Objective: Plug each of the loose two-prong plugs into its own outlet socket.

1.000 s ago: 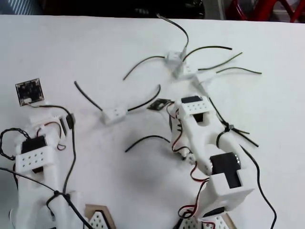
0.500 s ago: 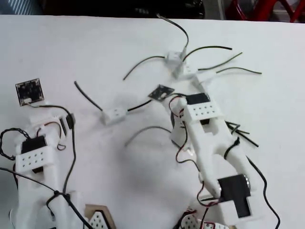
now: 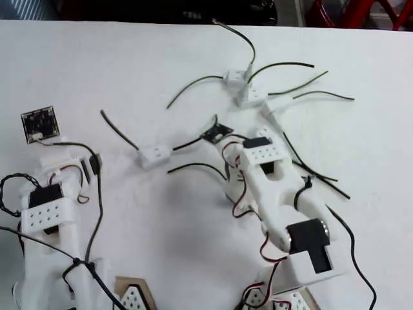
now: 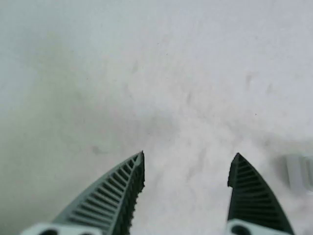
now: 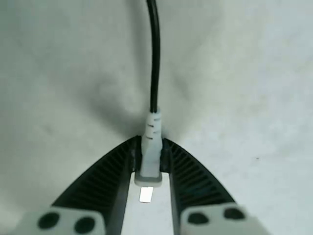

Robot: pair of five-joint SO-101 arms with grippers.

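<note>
Right tool (image 5: 150,143) pinches light two-prong plug (image 5: 152,128) by its stiff white body, centre frame. Black cord (image 5: 155,54) floppy, judged a poor hold. Left tool (image 4: 188,159) wide, above surface (image 4: 146,73).

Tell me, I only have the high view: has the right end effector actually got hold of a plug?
Observer: Yes. The right wrist view shows the right end effector shut on a white plug, with its black cable running away from the fingers.
Operator: Which way does the plug face?
Observer: Back toward the wrist, it seems. A bright metal prong shows between the fingers behind the plug body.
Operator: And the left end effector?
Observer: The left end effector is open above the table, with nothing between its fingers.
</note>
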